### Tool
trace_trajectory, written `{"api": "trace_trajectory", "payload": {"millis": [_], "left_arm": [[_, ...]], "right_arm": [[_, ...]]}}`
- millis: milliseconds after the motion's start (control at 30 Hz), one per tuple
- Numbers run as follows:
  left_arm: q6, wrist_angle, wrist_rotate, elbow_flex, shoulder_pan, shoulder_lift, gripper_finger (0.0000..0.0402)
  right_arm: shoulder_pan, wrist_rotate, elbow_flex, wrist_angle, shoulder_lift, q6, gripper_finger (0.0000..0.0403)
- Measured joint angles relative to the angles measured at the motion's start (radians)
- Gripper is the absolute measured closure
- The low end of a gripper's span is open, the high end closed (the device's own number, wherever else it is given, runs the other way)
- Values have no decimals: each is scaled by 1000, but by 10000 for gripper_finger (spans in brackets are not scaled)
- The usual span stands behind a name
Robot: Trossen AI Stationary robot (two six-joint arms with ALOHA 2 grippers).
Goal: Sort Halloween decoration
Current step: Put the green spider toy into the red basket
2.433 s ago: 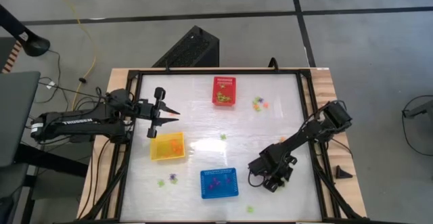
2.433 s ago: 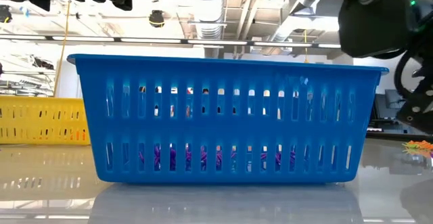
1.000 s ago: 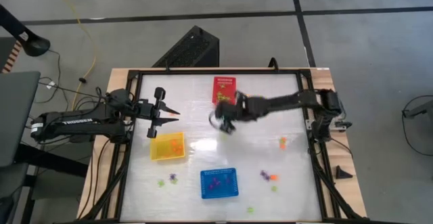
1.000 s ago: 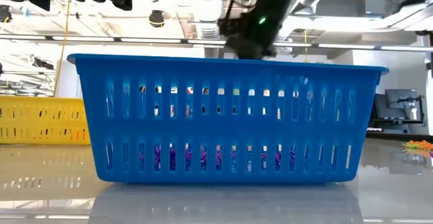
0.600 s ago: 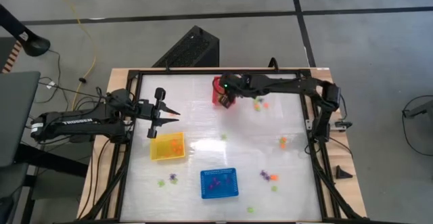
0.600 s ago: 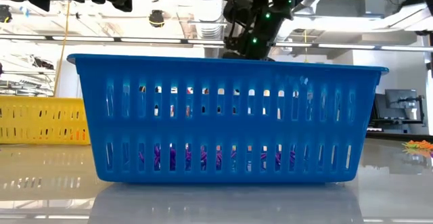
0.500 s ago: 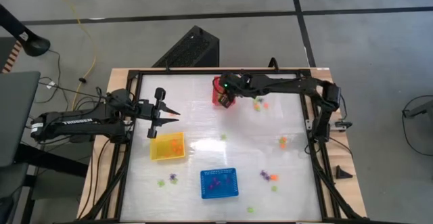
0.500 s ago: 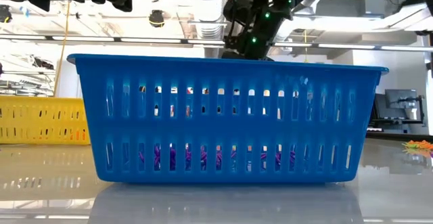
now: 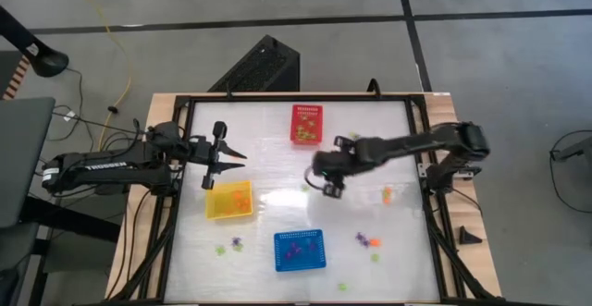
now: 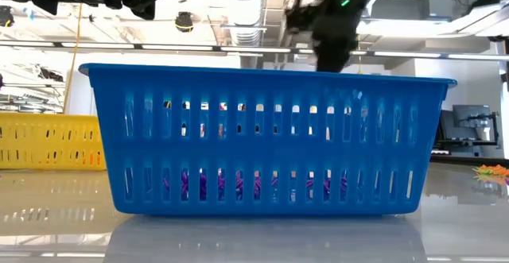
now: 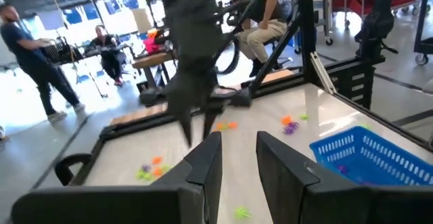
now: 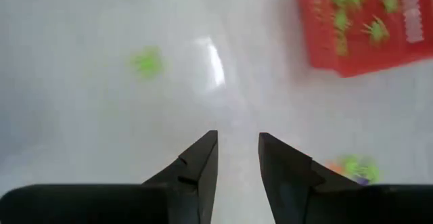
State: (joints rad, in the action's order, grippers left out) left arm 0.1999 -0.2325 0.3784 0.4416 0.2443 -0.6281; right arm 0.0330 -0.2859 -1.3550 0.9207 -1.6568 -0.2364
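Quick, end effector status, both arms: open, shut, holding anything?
Left end effector: open, empty, above the yellow basket.
Right end effector: open, empty, over mid-table.

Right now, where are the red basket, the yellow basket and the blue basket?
red basket (image 9: pixel 307 124), high view, its floor.
yellow basket (image 9: pixel 228 200), high view, its floor.
blue basket (image 10: pixel 270 140), low view, its near slotted wall.

A glossy white table (image 9: pixel 277 195) surface is seen, with ceiling lights mirrored in it. The table is edged by a black metal frame (image 9: pixel 418 158) set on pale raw wood (image 9: pixel 460 214). The blue basket (image 10: pixel 266 140), yellow basket (image 9: pixel 228 200) and red basket (image 9: pixel 307 124) are moulded in smooth, slotted plastic. The small trinkets (image 9: pixel 368 242) look like bright plastic. The left pincer (image 11: pixel 233 166) fingers are matt black.
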Motion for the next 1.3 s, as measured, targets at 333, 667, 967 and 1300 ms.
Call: {"api": "trace_trajectory", "payload": {"millis": [333,667,967,1300], "left_arm": [[-68,-13,0,0,-10,-6,319],[-66,-423,-35,0,-125,-364,319],[-193,-567,-209,205,-141,-894,319],[-231,62,-176,664,-187,-1156,319]], "right_arm": [[140,-39,544,-659,435,45,269],[-84,79,771,-776,694,133,269],[-212,78,771,-757,674,235,269],[-206,78,772,-690,670,221,269]]}}
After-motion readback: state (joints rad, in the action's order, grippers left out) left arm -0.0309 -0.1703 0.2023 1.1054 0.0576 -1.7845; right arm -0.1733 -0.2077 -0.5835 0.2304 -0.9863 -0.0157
